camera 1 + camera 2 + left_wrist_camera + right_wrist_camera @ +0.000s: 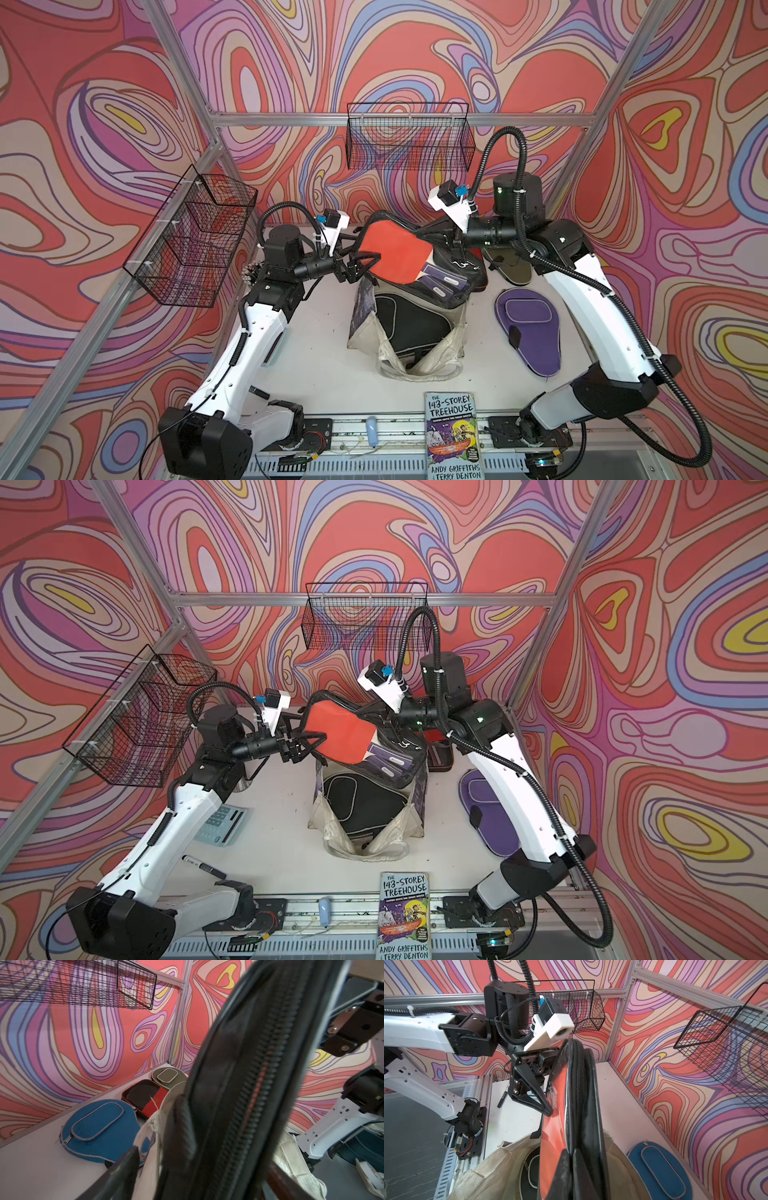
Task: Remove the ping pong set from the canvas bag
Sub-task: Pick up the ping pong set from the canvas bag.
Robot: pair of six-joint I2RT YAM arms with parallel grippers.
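Partly under pack (395,249): blk case (409,328)

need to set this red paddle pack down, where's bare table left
Bare table lies between the left arm and the canvas bag, and in a strip between bag and book. Crowded at the back: blue case, maroon case, olive case; the purple case lies by the right arm.

Lab robot cell: aluminium frame (291,119), swirl-printed walls (415,50), wire baskets (409,137).
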